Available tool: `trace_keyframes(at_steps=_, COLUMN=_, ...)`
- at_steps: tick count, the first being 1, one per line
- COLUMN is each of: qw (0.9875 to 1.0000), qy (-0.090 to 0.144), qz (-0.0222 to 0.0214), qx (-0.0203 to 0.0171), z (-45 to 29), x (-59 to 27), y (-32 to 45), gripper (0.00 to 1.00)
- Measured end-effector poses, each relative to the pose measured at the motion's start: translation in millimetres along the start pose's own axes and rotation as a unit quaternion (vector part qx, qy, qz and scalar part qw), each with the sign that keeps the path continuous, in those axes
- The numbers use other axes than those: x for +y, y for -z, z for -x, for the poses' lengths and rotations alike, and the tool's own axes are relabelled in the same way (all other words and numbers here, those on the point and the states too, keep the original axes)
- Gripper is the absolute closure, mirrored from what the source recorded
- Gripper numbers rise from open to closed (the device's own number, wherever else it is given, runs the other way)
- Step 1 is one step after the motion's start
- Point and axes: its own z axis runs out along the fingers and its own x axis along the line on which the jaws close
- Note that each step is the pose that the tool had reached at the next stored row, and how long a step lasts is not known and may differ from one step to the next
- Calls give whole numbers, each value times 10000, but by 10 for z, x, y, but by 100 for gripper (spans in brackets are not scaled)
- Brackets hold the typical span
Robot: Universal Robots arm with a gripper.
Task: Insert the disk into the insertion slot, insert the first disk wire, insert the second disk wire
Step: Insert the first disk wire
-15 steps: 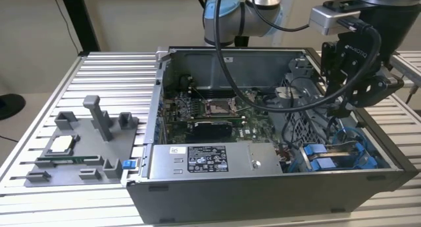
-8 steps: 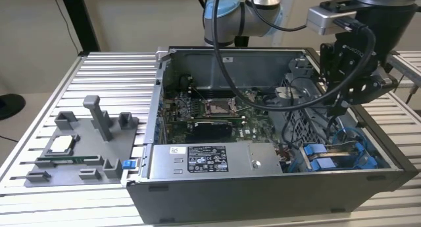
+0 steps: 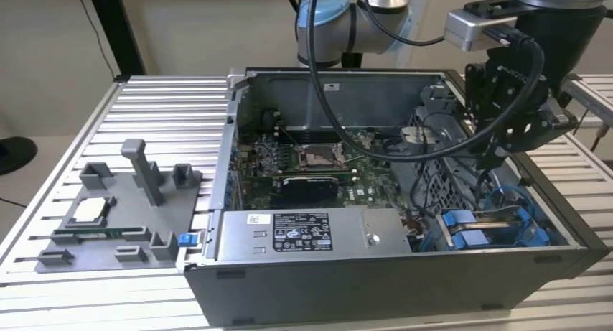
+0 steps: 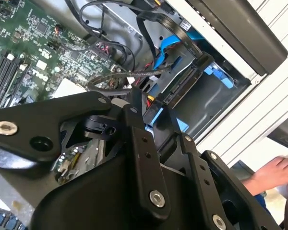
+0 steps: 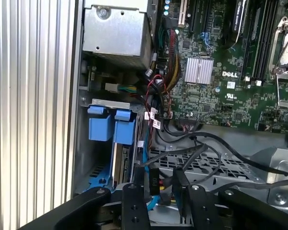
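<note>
Matte black pincer [image 5: 158, 189] hovers among round black cables [image 5: 221, 143] by the flat disk [image 5: 119, 162] in its blue plastic frame, can't tell if it's gripping anything.

Table [image 3: 163, 101]: ribbed silver metal slats.
Exterior view's right: open grey computer case [image 3: 383, 288], standing directly on the slats.
Exterior view's left: grey moulded fixture tray [image 3: 115, 223], lying flat just beside the case.

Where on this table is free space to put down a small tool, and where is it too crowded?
Free: the ribbed table behind the grey holder, at the exterior view's left of the computer case. Crowded: the drive bay, with cables and the end effector above it.
</note>
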Motion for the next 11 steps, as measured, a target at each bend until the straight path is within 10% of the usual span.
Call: trace_keyframes(at_steps=11, qw=10000, qy=0, qz=0, qx=-1, z=-10, x=1, y=-4, gripper=0)
